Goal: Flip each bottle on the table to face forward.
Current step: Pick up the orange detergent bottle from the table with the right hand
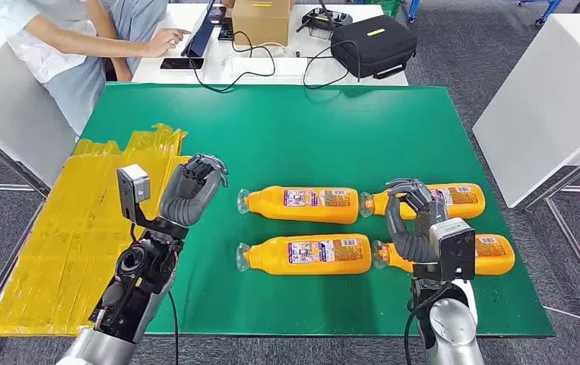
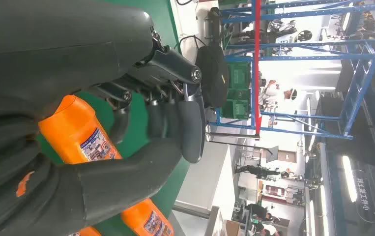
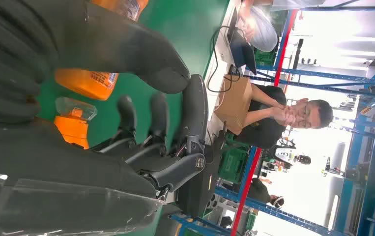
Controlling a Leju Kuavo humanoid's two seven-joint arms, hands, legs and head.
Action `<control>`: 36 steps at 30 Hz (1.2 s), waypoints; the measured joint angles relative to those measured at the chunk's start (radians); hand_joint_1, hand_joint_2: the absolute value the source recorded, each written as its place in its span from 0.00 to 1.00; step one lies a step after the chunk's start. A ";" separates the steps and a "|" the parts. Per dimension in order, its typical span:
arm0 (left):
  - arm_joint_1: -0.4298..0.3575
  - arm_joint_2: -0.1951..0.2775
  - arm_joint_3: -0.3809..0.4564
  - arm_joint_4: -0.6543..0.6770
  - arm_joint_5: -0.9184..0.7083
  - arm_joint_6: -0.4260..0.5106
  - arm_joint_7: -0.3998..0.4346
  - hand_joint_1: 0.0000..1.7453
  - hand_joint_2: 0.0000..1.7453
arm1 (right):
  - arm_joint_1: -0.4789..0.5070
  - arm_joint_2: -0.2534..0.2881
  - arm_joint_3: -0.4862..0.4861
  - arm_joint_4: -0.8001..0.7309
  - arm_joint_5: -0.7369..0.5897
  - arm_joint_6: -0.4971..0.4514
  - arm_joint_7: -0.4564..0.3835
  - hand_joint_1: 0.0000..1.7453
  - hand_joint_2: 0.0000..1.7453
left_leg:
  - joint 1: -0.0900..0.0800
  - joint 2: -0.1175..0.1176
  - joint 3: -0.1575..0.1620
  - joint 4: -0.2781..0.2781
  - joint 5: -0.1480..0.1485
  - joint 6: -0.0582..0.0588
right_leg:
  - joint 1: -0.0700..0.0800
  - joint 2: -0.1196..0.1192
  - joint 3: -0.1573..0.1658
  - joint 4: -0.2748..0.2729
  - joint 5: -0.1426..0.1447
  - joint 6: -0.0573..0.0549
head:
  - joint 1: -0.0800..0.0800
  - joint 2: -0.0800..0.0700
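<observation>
You are hovering both robot hands, left [image 1: 190, 188] and right [image 1: 412, 217], holding nothing; bottles [image 1: 302, 254] are looking smooth, slippery, rolling: grip mid-body

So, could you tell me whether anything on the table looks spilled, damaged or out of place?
Nothing spilled or damaged. The four orange bottles lie on their sides in two rows; the crinkled yellow tape patch is the only untidy thing.

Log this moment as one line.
bottles: four lying, caps left | left hand: raised, empty | right hand: over right-side bottles, contact unclear
</observation>
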 joint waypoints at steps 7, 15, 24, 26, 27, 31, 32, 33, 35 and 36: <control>0.133 -0.056 -0.033 -0.085 -0.271 0.434 -0.143 0.98 1.00 | 0.081 0.021 0.069 -0.004 0.023 -0.228 -0.151 1.00 1.00 | 0.000 0.000 0.001 0.000 -0.003 0.000 | 0.000 0.000 0.002 0.000 -0.002 -0.001 | 0.000 0.000; 0.246 -0.065 -0.140 -0.156 -0.277 0.620 -0.142 1.00 1.00 | 0.116 0.012 0.240 0.006 -0.044 -0.343 -0.171 1.00 1.00 | 0.000 0.000 0.001 0.000 -0.005 0.000 | 0.000 0.000 0.001 0.000 -0.005 -0.001 | 0.000 0.000; 0.266 -0.062 -0.149 -0.169 -0.297 0.621 -0.126 0.99 1.00 | 0.116 0.010 0.260 0.008 -0.053 -0.328 -0.166 1.00 1.00 | 0.000 0.000 0.002 0.000 -0.005 0.000 | 0.000 0.000 0.001 0.000 -0.005 -0.001 | 0.000 0.000; 0.276 -0.058 -0.156 -0.175 -0.311 0.623 -0.118 0.99 1.00 | 0.115 0.010 0.267 0.011 -0.046 -0.327 -0.166 1.00 1.00 | 0.000 0.000 0.002 0.000 -0.005 0.000 | 0.000 0.000 0.002 0.000 -0.005 -0.001 | 0.000 0.000; 0.286 -0.056 -0.162 -0.181 -0.322 0.625 -0.113 0.99 1.00 | 0.115 0.011 0.273 0.014 -0.039 -0.329 -0.167 1.00 1.00 | 0.000 0.000 0.002 0.000 -0.004 0.000 | 0.000 0.000 0.002 0.000 -0.005 -0.001 | 0.000 0.000; 0.313 -0.046 -0.184 -0.198 -0.338 0.630 -0.104 0.00 1.00 | 0.109 0.011 0.286 0.026 0.012 -0.362 -0.167 0.00 1.00 | 0.000 0.000 0.002 0.000 -0.005 0.000 | 0.000 0.000 0.002 0.000 -0.005 -0.001 | 0.000 0.000; 0.314 -0.046 -0.185 -0.199 -0.334 0.632 -0.104 0.00 1.00 | 0.108 0.011 0.286 0.027 0.033 -0.376 -0.164 0.00 1.00 | 0.000 0.000 0.002 0.000 -0.005 0.000 | 0.000 0.000 0.002 0.000 -0.005 -0.001 | 0.000 0.000; 0.313 -0.046 -0.185 -0.198 -0.327 0.634 -0.107 0.00 1.00 | 0.107 0.011 0.286 0.026 0.051 -0.387 -0.158 0.00 1.00 | 0.000 0.000 0.002 0.000 -0.005 0.000 | 0.000 0.000 0.002 0.000 -0.005 -0.001 | 0.000 0.000; 0.310 -0.046 -0.185 -0.193 -0.310 0.639 -0.119 0.00 1.00 | 0.102 0.010 0.285 0.020 0.084 -0.401 -0.142 0.00 1.00 | 0.000 0.000 0.002 0.000 -0.004 0.000 | 0.000 0.000 0.002 0.000 -0.005 -0.001 | 0.000 0.000; 0.307 -0.046 -0.186 -0.190 -0.305 0.642 -0.124 0.00 1.00 | 0.096 0.008 0.284 0.013 0.097 -0.404 -0.132 0.00 1.00 | 0.000 0.000 0.002 0.000 -0.004 0.000 | 0.000 0.000 0.002 0.000 -0.005 -0.001 | 0.000 0.000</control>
